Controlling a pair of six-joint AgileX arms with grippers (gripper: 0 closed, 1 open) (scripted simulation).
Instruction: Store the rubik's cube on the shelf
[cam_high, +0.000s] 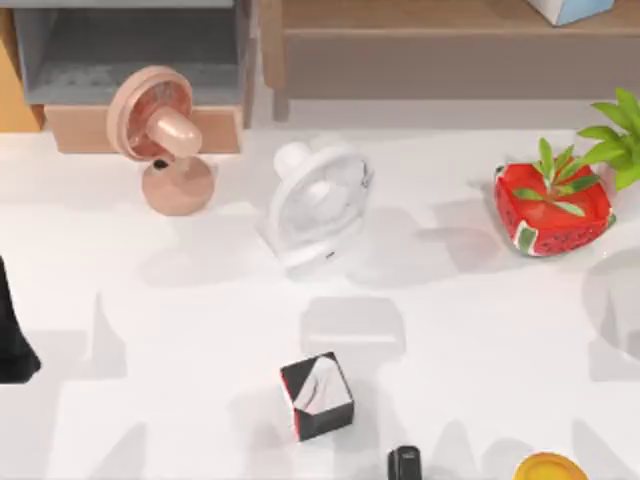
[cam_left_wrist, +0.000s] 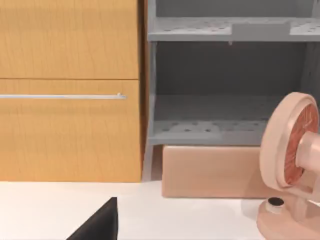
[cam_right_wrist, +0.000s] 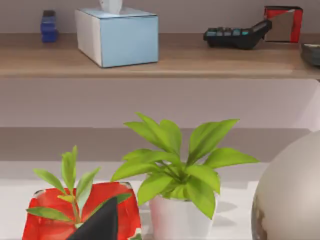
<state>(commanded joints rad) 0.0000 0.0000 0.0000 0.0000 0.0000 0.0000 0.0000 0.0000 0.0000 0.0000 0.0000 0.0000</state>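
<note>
Two arms parked | left arm (cam_high: 12, 340) at table's left edge | finger spread of both grippers: cannot tell

White table (cam_high: 480, 330) is lit from above, w/ soft grey shadows cast across it. At back left, an orange-wood cabinet (cam_left_wrist: 70, 90) w/ a metal handle bar (cam_left_wrist: 62, 96) is set beside a grey compartment unit (cam_high: 130, 50).

A pink fan (cam_high: 160, 135) and white fan (cam_high: 315, 200) stand side by side (black cube (cam_high: 317, 396) nearer).
</note>
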